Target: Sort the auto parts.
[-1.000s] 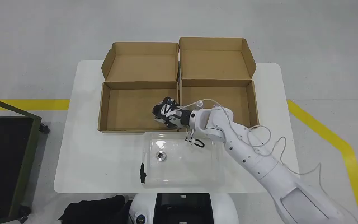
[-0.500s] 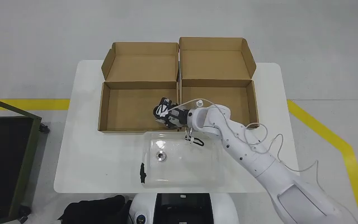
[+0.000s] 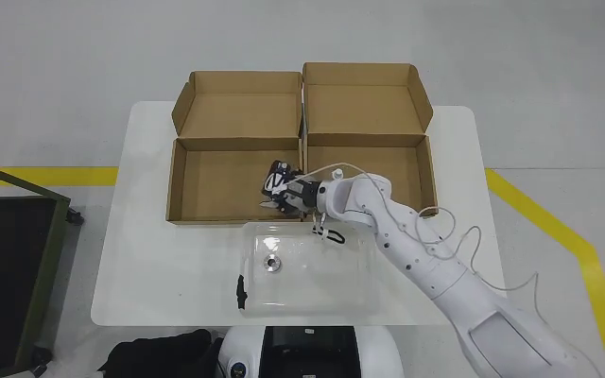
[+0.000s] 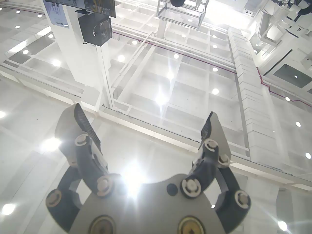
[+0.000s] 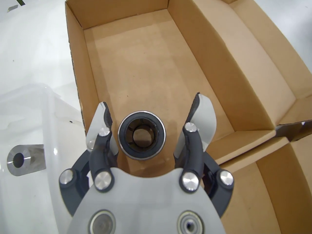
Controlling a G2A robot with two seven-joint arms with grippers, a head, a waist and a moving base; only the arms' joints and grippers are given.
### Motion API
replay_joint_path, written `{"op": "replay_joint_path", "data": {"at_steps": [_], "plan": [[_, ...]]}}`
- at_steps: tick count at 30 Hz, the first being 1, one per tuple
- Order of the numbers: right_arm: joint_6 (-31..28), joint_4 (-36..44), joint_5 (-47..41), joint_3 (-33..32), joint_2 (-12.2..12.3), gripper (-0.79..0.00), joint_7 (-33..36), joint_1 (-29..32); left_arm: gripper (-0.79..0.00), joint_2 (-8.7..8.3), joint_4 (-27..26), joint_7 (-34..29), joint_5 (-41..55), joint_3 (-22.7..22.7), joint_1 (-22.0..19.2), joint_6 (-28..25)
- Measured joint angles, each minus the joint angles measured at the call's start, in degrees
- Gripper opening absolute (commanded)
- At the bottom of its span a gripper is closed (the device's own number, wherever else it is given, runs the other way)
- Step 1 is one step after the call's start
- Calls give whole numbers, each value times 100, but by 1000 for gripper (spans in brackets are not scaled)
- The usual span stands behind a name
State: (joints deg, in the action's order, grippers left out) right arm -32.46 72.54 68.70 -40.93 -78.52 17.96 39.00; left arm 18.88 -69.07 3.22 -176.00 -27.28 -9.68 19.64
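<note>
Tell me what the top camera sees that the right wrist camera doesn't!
Top view: the whole white table, a little black part at the edge of the clear tray, and a yellow floor line.
Right wrist view: a black ring part with a hole through it, between the fingers of the open right pincer, over the floor of the left box.
Both: the left box, the right box, the clear tray and a silver part in it.

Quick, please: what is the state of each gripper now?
Left gripper: open, holding nothing.
Right gripper: open around the bearing, not gripping it.
</note>
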Motion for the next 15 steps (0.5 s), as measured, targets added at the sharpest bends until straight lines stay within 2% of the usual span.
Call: {"op": "replay_joint_path", "data": {"at_steps": [9, 15], "plan": [[-336, 1158, 224, -381, 155, -55, 79, 331, 0, 0, 0, 0, 0, 0, 0, 0], [-551, 1937, 422, -582, 279, -34, 288, 759, 0, 0, 0, 0, 0, 0, 0, 0]]}}
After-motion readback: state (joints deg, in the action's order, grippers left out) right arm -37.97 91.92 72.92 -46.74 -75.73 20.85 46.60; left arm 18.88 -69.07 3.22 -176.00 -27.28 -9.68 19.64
